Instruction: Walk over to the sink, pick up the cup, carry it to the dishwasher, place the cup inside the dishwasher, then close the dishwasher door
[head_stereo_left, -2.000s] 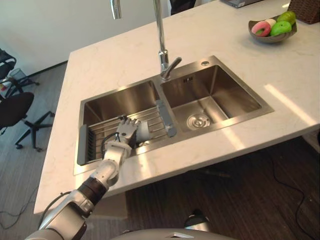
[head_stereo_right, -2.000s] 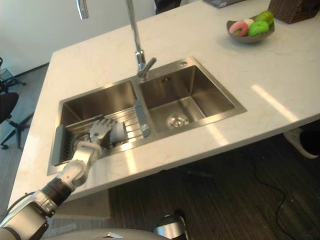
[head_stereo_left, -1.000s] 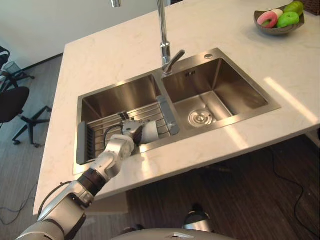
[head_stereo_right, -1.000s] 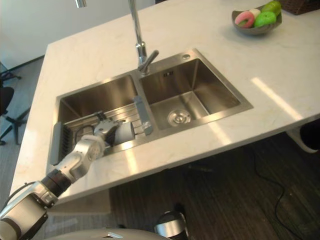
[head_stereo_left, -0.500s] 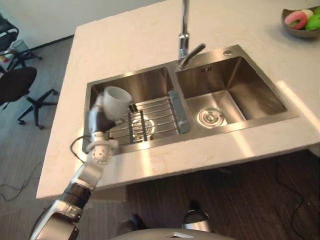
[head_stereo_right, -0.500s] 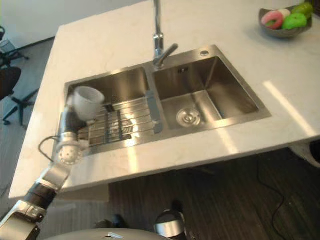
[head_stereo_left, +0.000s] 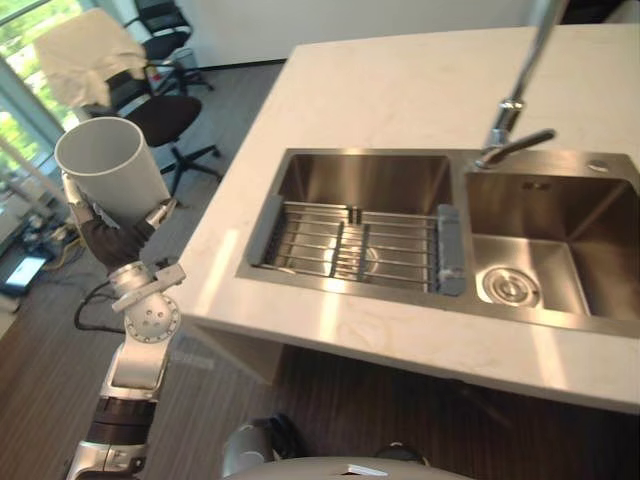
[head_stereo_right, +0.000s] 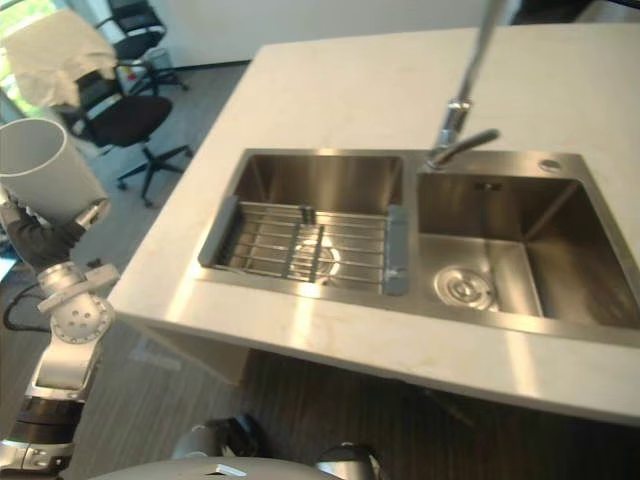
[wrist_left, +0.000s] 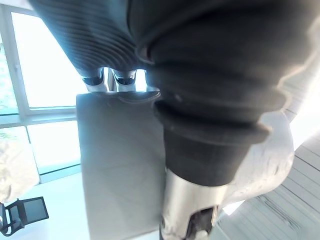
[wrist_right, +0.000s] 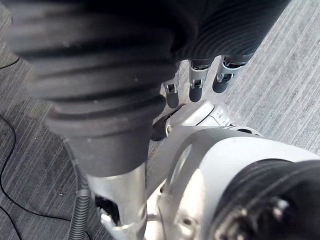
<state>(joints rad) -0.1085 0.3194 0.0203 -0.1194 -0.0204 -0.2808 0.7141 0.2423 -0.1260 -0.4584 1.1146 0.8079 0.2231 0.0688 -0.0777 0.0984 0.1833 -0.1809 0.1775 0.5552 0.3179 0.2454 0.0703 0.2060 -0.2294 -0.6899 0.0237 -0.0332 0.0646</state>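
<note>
Cup (head_stereo_left: 110, 170) sat upper left of frame, mouth up, slightly tilted, out past table (head_stereo_left: 400, 90) edge, well apart from sink (head_stereo_left: 360, 180), above floor (head_stereo_left: 240, 100). Left hand (head_stereo_left: 112, 240) held it from below, fingers (head_stereo_left: 160, 212) clasped round lower wall. Right hand (wrist_right: 195, 82) hung low over floor, fingers slack, empty. Carry step, by my reckoning. Grip looked low on tall cup, so best keep wrist level, walk smoothly, steer wide of office chairs (head_stereo_left: 165, 115), not slacken hold until cup rested inside dishwasher
</note>
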